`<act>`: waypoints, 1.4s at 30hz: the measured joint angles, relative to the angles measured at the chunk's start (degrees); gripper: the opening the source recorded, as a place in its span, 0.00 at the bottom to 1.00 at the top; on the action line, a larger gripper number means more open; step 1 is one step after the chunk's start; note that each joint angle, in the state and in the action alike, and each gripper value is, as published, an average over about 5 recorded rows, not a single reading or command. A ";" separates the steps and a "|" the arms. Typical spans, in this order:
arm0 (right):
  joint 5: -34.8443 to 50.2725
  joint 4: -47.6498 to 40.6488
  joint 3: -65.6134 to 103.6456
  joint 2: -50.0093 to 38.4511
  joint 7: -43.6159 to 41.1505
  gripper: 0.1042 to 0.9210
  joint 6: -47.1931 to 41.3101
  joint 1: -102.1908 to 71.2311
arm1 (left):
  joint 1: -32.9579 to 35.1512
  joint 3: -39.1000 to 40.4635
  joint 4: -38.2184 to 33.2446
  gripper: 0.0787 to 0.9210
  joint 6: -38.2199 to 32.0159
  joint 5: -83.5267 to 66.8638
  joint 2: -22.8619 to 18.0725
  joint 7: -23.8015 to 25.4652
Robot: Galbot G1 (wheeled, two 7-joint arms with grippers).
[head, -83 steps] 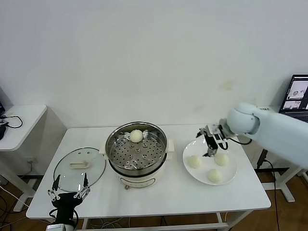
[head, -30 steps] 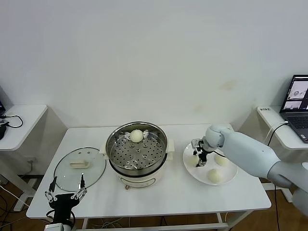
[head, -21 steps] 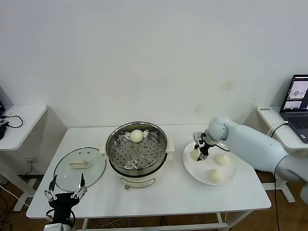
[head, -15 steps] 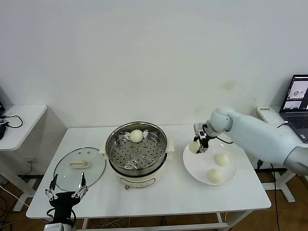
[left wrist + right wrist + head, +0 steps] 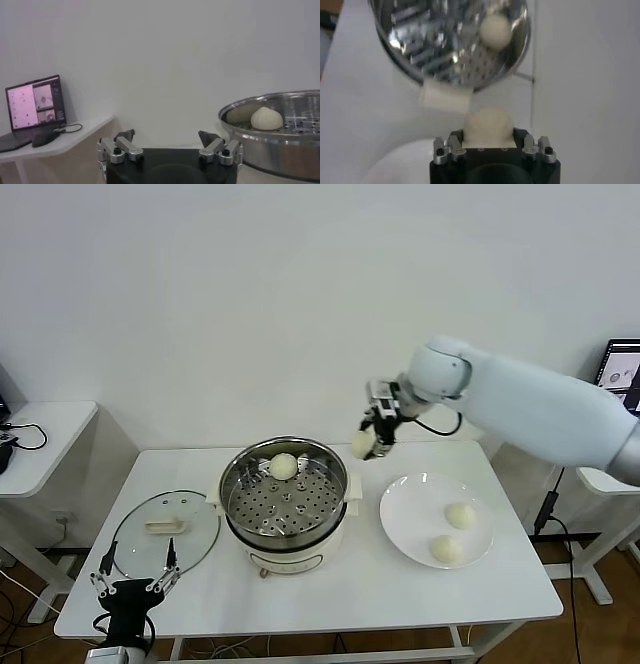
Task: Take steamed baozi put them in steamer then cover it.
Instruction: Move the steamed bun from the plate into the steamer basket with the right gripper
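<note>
Baozi (image 5: 363, 444) number two rides in the right tool (image 5: 372, 439), clamped, in the air just beside the steamer (image 5: 284, 494) rim. One bun (image 5: 284, 466) sits inside; two wait on the plate (image 5: 436, 520). Next: carry over the tray, lower, release. Left tool (image 5: 133, 585) idles wide by the cover (image 5: 165, 533).

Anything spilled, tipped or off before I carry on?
Nothing stands out. The right gripper holds a baozi in the air beside the steamer; the cover lies flat on the table.
</note>
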 measured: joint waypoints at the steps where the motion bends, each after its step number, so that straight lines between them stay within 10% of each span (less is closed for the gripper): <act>1: 0.61 -0.31 -0.04 1.13 0.38 0.63 -0.43 0.00 | 0.11 -0.15 -0.05 0.88 0.00 -0.10 0.01 0.00; 34: -0.06 -21.50 1.04 27.63 4.62 0.63 -3.68 -11.48 | 0.85 -1.10 -1.09 0.88 -0.30 -0.54 -1.16 -0.04; 42: -0.79 -23.19 1.14 28.72 4.67 0.82 -3.59 -12.77 | 0.98 -0.85 -1.52 0.88 -0.34 -0.48 -1.42 -0.08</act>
